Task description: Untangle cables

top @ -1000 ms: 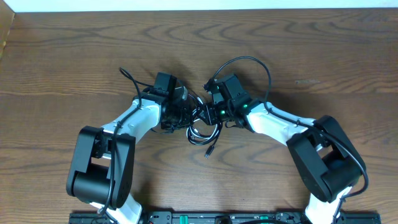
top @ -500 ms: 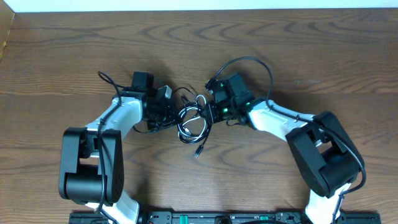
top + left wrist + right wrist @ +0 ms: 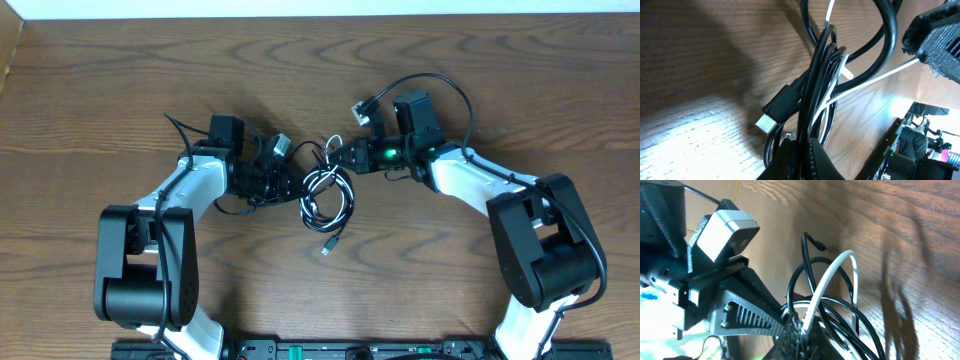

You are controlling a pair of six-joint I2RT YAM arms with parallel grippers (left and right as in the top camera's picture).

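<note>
The black cable (image 3: 347, 205) and the white cable (image 3: 316, 183) hang as one tangled coil above the table between my grippers. A loose plug end (image 3: 328, 246) trails toward the front. My left gripper (image 3: 296, 182) is shut on several black cable strands (image 3: 812, 100) at the coil's left side. A black plug with a silver tip (image 3: 771, 117) hangs beside them, and the white cable (image 3: 865, 82) crosses to the right. My right gripper (image 3: 341, 158) is shut on the white cable (image 3: 825, 287) at the coil's upper right, with black loops (image 3: 845, 315) around it.
The wooden table (image 3: 500, 70) has a pale wall edge at the back. Each arm's own thick black wire arcs behind its wrist, the right one here (image 3: 450, 85). The left gripper's fingers (image 3: 740, 310) and camera (image 3: 725, 230) are close in the right wrist view.
The left arm moved up with its strands, and the right wrist swung right and back. The coil stretched a little between them and rose from the table.
</note>
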